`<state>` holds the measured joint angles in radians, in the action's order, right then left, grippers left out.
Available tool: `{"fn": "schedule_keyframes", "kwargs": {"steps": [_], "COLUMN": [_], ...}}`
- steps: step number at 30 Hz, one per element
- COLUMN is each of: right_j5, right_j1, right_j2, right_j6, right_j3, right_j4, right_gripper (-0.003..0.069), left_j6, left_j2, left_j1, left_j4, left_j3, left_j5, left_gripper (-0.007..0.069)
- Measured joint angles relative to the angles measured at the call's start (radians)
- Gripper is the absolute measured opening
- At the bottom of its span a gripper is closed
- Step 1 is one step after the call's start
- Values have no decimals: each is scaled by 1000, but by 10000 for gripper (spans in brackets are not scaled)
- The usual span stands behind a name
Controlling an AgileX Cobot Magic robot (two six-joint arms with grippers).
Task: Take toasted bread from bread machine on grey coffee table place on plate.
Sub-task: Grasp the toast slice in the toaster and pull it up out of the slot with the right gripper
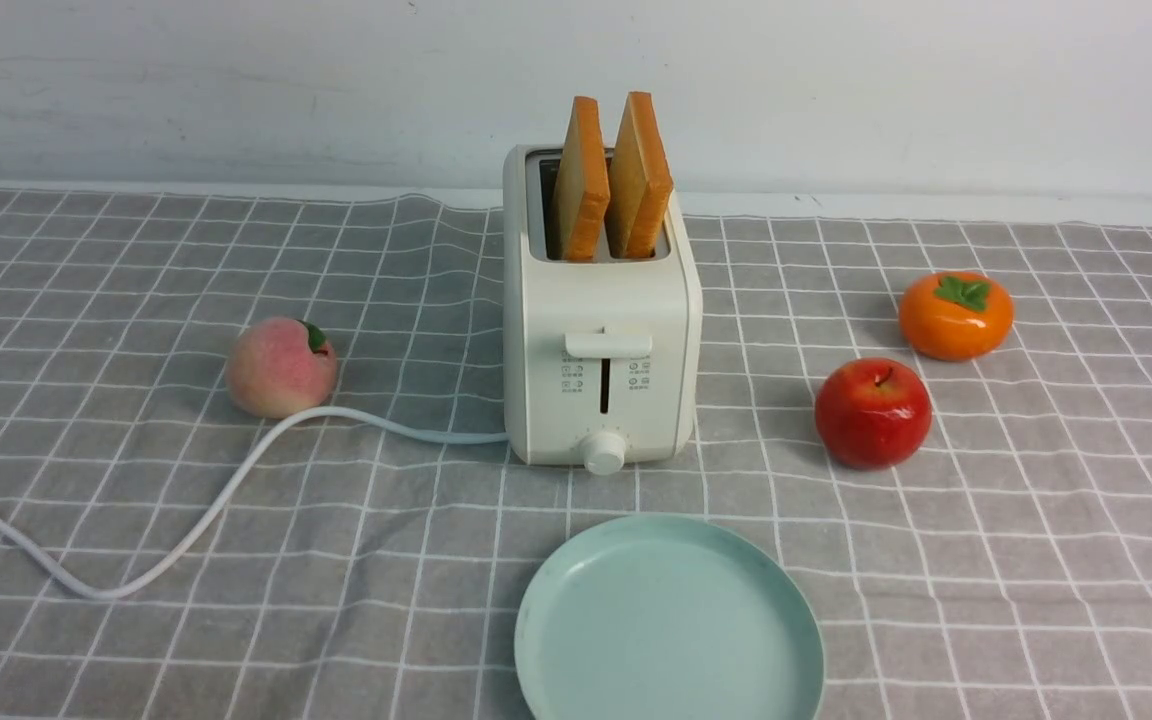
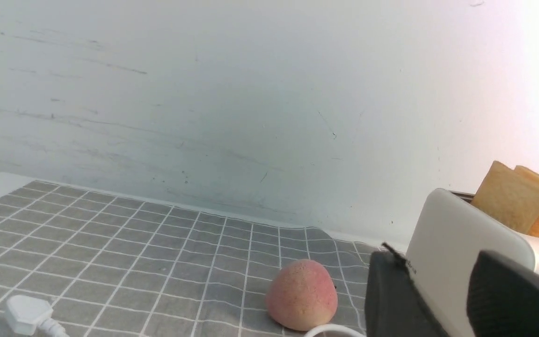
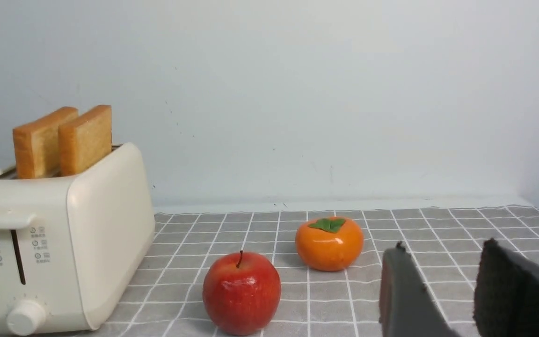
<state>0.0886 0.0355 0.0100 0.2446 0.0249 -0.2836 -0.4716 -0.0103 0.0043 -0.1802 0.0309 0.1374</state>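
The cream-white bread machine [image 1: 601,340] stands mid-table on the grey coffee table [image 1: 1036,560]. Two slices of toasted bread [image 1: 581,180] [image 1: 641,175] stand upright in its slots, sticking out about halfway. The mint-green plate [image 1: 671,625] lies bare just in front of it. Neither arm shows in the front view. In the left wrist view my left gripper [image 2: 435,255] is open, back from the bread machine [image 2: 456,243], with the bread [image 2: 513,199] beyond. In the right wrist view my right gripper [image 3: 442,248] is open over bare cloth, far to the side of the bread machine [image 3: 63,234] and its bread [image 3: 84,138].
A peach [image 1: 281,367] lies left of the bread machine, beside the white cord [image 1: 236,480] that trails to the front left and ends in a plug [image 2: 26,314]. A red apple [image 1: 873,412] and an orange persimmon [image 1: 956,315] sit to the right. A pale wall closes the back.
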Motion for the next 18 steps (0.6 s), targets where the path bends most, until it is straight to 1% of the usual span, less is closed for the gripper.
{"fn": "schedule_keyframes", "kwargs": {"steps": [4,5,8,9,10,11,13,14,15,16,17,18], "right_j5": [25,79,215,225,283,290,250,242,156,107,107,32], "right_j1": [0,0,0,0,0,0,0,0,0,0,0,0], "right_j2": [0,0,0,0,0,0,0,0,-3,-14,-17,-69], "right_j6": [0,-4,-71,-79,-143,-183,-245,-245,-271,-278,-279,-288], "right_j3": [0,0,0,0,0,-6,-45,-52,-137,-199,-199,-328], "right_j4": [0,0,-21,-22,-37,-42,-34,-34,-6,9,11,15], "right_gripper": [240,240,240,240,240,240,240,240,240,240,240,240], "left_j6": [-3,-3,-11,-13,-39,-59,-91,-91,-101,-105,-106,-116], "left_j2": [0,0,0,0,0,0,0,0,0,0,0,8], "left_j1": [0,0,0,0,0,0,0,0,0,0,0,0], "left_j4": [0,0,8,8,32,46,83,87,109,118,118,127], "left_j3": [0,0,0,0,0,0,-9,-11,-63,-107,-107,-203], "left_j5": [0,7,62,67,127,152,182,180,154,133,128,85], "left_gripper": [238,238,238,238,238,238,238,238,238,238,238,238]}}
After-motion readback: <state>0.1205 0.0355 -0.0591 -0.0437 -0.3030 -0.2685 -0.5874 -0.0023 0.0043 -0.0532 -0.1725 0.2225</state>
